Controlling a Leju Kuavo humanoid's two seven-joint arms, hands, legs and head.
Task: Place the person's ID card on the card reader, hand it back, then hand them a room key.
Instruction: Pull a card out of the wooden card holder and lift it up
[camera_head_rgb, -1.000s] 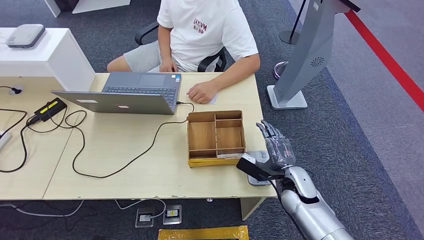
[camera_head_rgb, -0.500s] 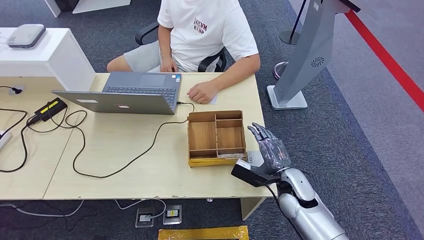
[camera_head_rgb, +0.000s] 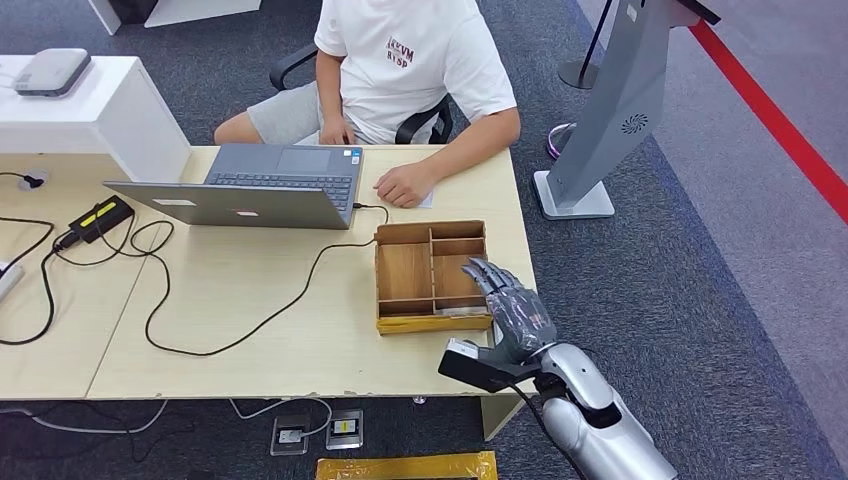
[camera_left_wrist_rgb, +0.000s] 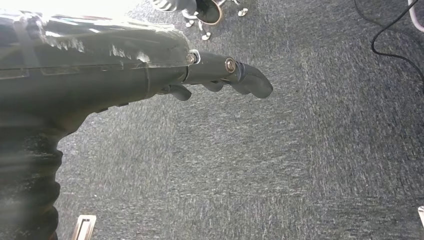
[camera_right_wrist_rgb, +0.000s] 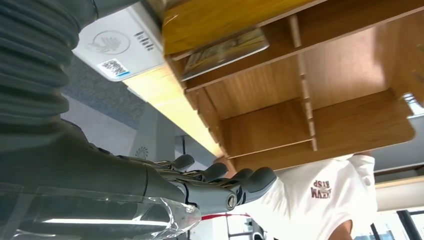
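- Grey carpet runs under a pale wooden desk (camera_head_rgb: 250, 330), with a person (camera_head_rgb: 405, 60) seated on the far side behind a laptop (camera_head_rgb: 250, 185).
- A wooden tray (camera_head_rgb: 430, 272) with compartments stands near the desk's right end, within reach of the robot's right arm; that placing looks meant to keep the cards handy.
- In the right wrist view a card (camera_right_wrist_rgb: 222, 50) lies in the narrow front compartment of the tray, leaning against its wall. I judge it a room key, though its print is too blurred to read.
- The card reader (camera_right_wrist_rgb: 120, 45), a white slab with a label, lies on the desk just beside the tray, at the robot's edge. In the head view the right hand covers it.
- The right hand (camera_head_rgb: 510, 305) hangs over the tray's right part, fingers (camera_right_wrist_rgb: 250, 180) stretched out and apart, holding nothing. It looks poised over the compartments for a reach down.
- The person's hand (camera_head_rgb: 403, 186) rests on the desk by the laptop, with a small white card or slip (camera_head_rgb: 427, 199) at its edge; whether that is the ID card I cannot tell.
- The left hand (camera_left_wrist_rgb: 225, 75) hangs beside the robot over the carpet, fingers curled loosely, with nothing in them.
- My guess is that the key step is in hand, as nothing is seen on the reader.
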